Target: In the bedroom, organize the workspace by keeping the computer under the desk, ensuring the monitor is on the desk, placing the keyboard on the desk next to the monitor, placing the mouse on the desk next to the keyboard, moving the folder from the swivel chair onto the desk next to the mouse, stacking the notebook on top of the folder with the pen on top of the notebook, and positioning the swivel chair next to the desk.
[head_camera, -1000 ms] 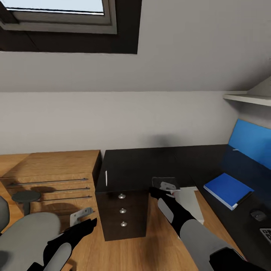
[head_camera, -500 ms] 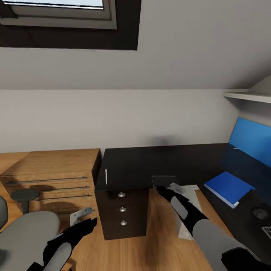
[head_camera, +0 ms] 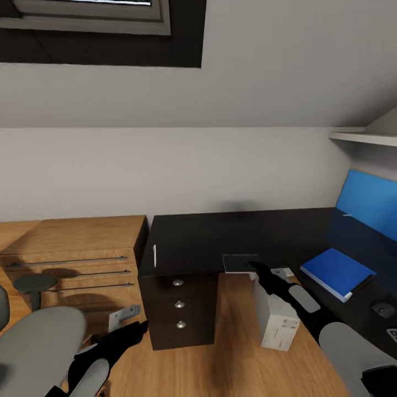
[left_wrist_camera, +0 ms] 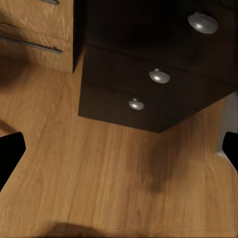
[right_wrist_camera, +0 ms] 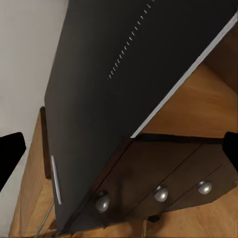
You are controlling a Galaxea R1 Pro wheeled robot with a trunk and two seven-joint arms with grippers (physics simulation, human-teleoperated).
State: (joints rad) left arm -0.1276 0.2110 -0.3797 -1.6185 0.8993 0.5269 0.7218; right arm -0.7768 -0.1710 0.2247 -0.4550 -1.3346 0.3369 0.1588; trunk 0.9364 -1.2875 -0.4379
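Notebook point(head_camera: 238, 263) lies flat on the desk's point(head_camera: 204, 242) near edge, with the right gripper point(head_camera: 255, 268) reaching at it; whether its fingers pinch the booklet I cannot tell. Left gripper point(head_camera: 125, 318) hangs spread over the floor. Stacking looks the step in hand: next comes a carry right to the folder point(head_camera: 335, 272). Pen point(head_camera: 155, 257) waits far left.
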